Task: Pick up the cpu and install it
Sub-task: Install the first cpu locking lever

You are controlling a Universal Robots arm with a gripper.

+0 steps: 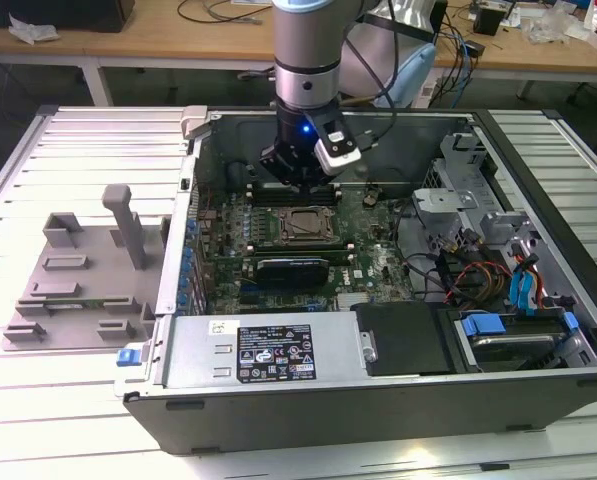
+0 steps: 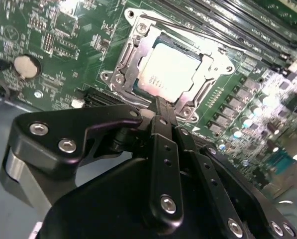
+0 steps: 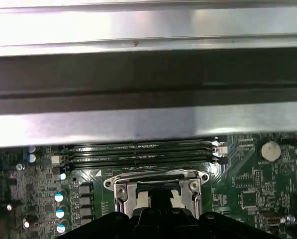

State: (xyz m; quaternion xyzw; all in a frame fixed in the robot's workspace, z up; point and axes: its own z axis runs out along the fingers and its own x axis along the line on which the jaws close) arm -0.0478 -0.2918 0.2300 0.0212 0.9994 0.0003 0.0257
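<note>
One gripper (image 1: 300, 178) hung inside the open computer case (image 1: 278, 370), low over the motherboard (image 1: 373, 262) and just beyond the socket (image 1: 305, 226) as the exterior view showed it. In the second wrist view the cpu (image 2: 169, 69) lay flat within the socket's metal frame (image 2: 133, 47), its pale silver top bare, with the gripper's dark finger (image 2: 164, 117) reaching to the frame's near edge and nothing visibly between the fingers. Whether the jaws stood open or closed I could not tell, since one finger hid the gap. Off to the exterior view's left, the grey fixture (image 1: 78, 285) sat on the slatted table (image 1: 38, 160), right beside the case.

By my judgement the chip was already seated, so the work stood at the release or checking stage of the install. Any further move here would call for a clean vertical path, because the frame, the memory slots (image 3: 138, 152) and the case wall crowded the gripper closely.
</note>
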